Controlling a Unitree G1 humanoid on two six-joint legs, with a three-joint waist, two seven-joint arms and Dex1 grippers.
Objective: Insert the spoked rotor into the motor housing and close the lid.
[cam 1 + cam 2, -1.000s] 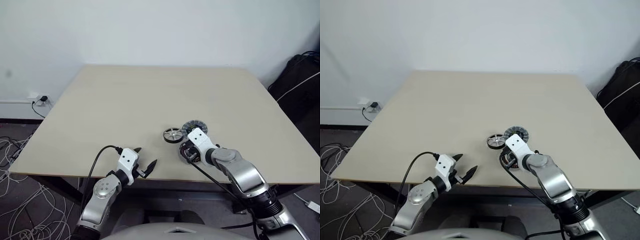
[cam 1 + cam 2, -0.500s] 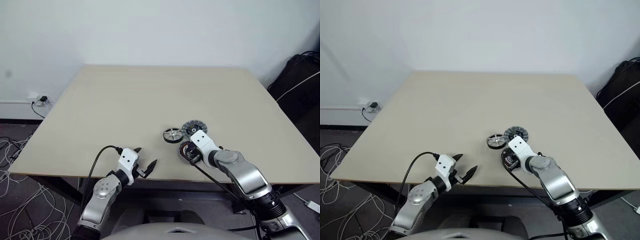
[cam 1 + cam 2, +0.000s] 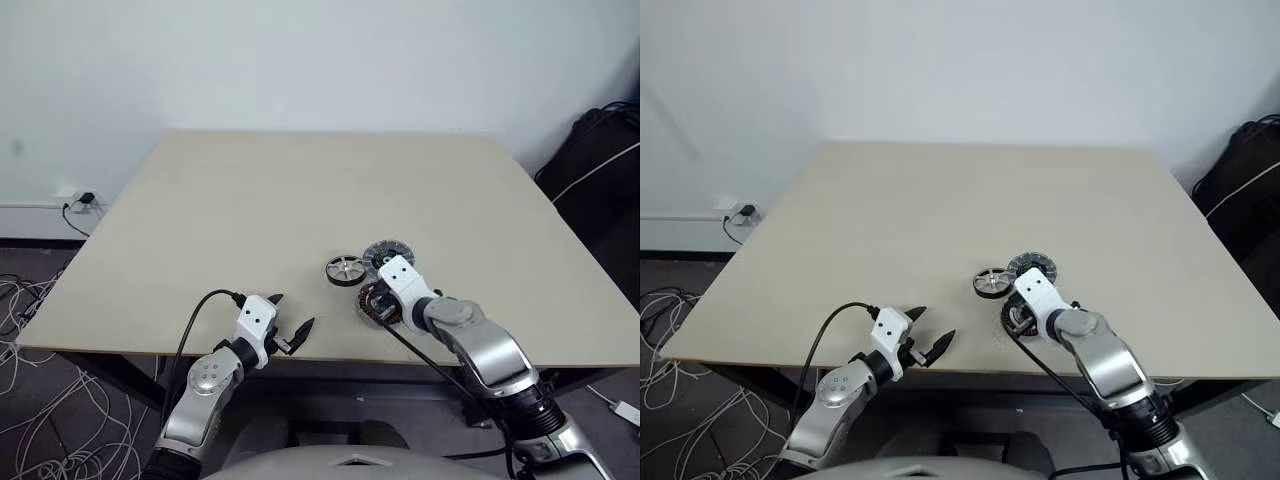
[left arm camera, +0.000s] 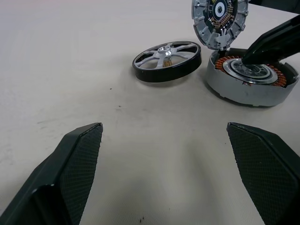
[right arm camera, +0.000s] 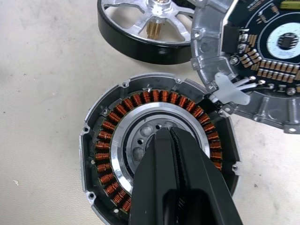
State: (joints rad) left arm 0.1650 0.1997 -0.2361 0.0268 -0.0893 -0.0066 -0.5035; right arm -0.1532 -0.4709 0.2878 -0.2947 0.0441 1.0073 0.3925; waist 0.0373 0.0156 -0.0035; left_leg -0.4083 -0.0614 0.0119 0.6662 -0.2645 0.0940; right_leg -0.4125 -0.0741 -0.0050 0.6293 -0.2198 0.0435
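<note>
The motor housing is pinned to the worktop by the clenched right hand; the left hand waits released near the spoked rotor.

head eyes look down over table; wrist views close.

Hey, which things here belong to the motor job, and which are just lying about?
Job:
spoked rotor
motor housing
lid, propped against the housing

Lying about:
loose cables on the floor
dark bag beside the table
</note>
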